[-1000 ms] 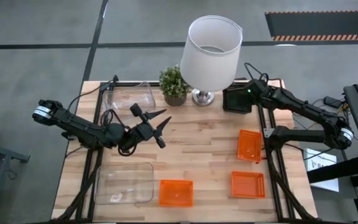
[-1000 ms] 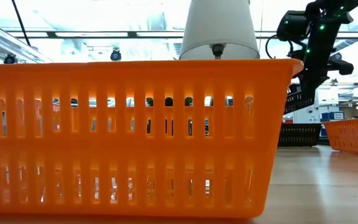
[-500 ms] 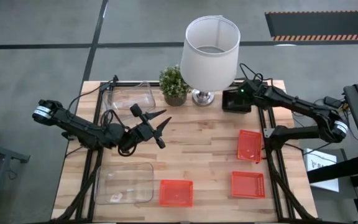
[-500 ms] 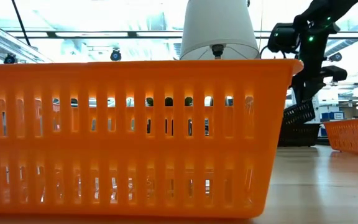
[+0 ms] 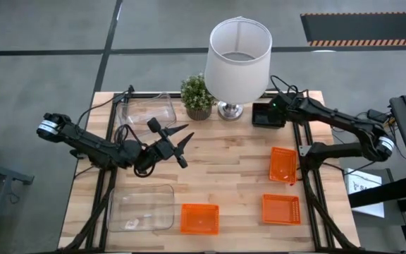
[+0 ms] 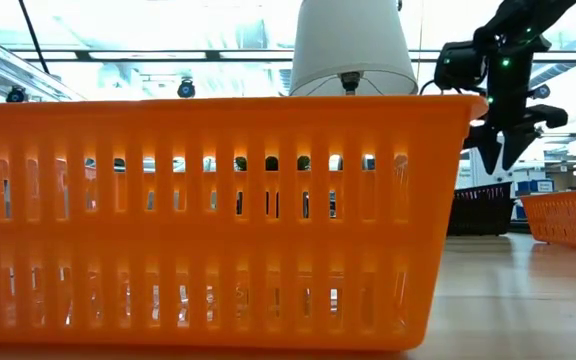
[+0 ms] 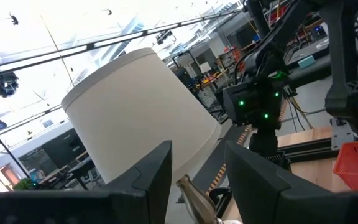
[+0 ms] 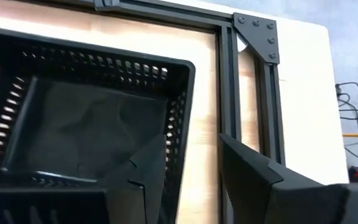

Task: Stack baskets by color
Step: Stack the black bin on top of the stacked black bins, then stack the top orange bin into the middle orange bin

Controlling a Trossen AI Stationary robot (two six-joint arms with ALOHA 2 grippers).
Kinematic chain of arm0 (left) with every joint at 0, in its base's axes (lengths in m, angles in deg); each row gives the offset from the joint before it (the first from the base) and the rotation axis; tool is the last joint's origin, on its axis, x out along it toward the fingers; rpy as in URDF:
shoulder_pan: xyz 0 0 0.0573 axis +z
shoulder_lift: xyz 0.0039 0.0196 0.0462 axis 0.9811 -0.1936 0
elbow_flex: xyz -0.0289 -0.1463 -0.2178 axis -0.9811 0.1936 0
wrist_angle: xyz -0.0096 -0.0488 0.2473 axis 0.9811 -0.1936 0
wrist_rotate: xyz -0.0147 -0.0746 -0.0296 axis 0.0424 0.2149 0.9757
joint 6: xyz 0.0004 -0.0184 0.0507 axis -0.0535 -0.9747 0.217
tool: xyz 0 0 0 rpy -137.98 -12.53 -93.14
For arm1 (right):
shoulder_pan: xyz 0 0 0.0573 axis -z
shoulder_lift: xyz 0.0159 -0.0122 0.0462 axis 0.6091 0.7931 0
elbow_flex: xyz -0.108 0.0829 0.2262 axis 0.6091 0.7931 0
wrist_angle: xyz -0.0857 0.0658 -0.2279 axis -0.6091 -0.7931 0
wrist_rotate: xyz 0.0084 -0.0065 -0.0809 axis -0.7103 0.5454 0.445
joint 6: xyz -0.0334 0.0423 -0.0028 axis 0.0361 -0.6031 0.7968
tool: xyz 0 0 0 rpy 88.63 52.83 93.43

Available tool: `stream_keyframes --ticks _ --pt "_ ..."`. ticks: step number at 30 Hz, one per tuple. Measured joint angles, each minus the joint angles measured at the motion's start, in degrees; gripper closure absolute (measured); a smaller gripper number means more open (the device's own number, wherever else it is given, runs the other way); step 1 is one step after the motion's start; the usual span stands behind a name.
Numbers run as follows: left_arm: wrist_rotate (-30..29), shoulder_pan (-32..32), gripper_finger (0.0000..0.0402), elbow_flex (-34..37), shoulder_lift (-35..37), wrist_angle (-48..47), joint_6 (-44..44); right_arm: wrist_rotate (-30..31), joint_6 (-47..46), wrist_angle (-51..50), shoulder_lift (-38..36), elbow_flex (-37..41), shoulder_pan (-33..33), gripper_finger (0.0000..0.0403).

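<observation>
Hovering with fingers parted over the stacked black perforated plastic baskets (image 8: 86, 118) (apparently just set down), the right gripper (image 8: 194, 168) grasps nothing; the left gripper (image 5: 182, 147) waits mid-table, released.

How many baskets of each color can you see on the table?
Orange baskets: 3
Black baskets: 1 pile; how many are nested in it cannot be told
Clear bins: 2
Total: 6 separate things counted

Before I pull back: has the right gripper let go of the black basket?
Yes. The right gripper hangs open above the black basket, apart from it.
</observation>
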Motion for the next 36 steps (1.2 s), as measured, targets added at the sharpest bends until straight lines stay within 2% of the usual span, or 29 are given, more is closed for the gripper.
stream_keyframes --ticks 5,15,20,25,30,36 --pt "0.00 0.00 0.0269 -0.02 0.00 0.00 -0.04 0.04 0.64 -0.02 -0.13 0.00 -0.57 0.0292" --pt "0.00 -0.15 0.0269 -0.02 0.00 0.00 -0.11 0.39 0.12 4.63 1.14 5.89 -1.42 0.0387" --pt "-0.01 -0.15 0.0269 0.00 0.00 0.00 -0.18 0.37 0.29 5.29 1.07 7.04 -1.42 0.0394" --pt "-0.02 -0.21 0.0269 0.07 0.00 -0.02 -0.41 -0.01 1.85 1.39 -0.36 2.89 -2.52 0.0394" --pt "0.00 -0.58 0.0269 0.10 -0.01 -0.56 -1.79 -2.19 2.15 -1.95 -2.92 -1.07 -8.11 0.0394" --pt "0.02 -1.01 0.0269 0.17 -0.02 -2.28 -6.94 -7.31 0.32 -2.01 -6.71 -1.45 -20.05 0.0394"
